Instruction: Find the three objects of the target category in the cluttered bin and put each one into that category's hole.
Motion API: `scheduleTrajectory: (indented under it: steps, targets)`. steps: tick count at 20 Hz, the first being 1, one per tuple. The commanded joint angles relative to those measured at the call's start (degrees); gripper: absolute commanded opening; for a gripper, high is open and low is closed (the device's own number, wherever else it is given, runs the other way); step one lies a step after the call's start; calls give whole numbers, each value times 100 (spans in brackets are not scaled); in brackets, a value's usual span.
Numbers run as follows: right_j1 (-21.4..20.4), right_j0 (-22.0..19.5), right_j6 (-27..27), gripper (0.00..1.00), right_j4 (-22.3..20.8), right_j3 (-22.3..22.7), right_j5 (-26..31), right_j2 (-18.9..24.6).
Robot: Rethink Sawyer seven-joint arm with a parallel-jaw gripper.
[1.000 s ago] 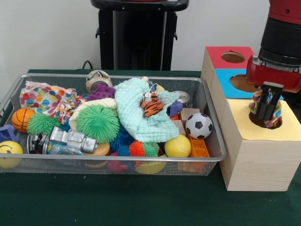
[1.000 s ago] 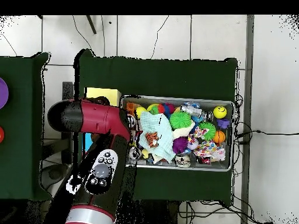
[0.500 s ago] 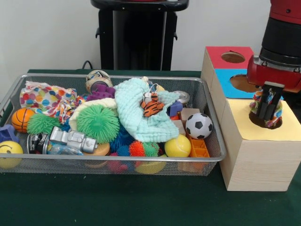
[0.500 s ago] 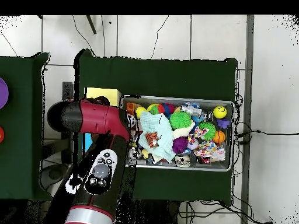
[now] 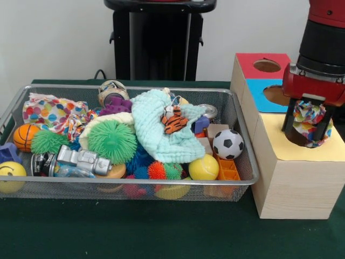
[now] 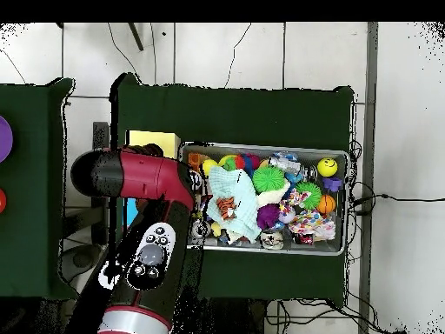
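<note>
The wire bin [image 5: 245, 162] sat at the left of the tabletop [image 5: 161, 232], crowded with toys — a second polka-dot cloth [image 5: 54, 114] lay at its left end. At right, the pincer [image 5: 307, 123] stood spread wide around a polka-dot cloth [image 5: 311, 116] bunched in the yellow hole [image 5: 302, 141] — fingers flanking it.

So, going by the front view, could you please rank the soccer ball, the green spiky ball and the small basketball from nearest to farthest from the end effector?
The end effector is over the yellow hole of the wooden box.
1. Soccer ball: at the bin's end beside the box.
2. Green spiky ball: mid-bin.
3. Small basketball: at the bin's opposite end.
</note>
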Motion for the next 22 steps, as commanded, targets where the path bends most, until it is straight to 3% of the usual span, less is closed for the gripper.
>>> scheduleTrajectory:
  steps: [1, 9, 16, 22]
  targets:
    - [229, -88, 1185, 100, 0, 85, 113, 248]
    - [18, -60, 1229, 100, 11, 135, 334, 130]
    - [-156, -207, 1024, 100, -32, 474, -58, 286]
    - [-317, -225, 980, 100, -73, 495, 135, 222]
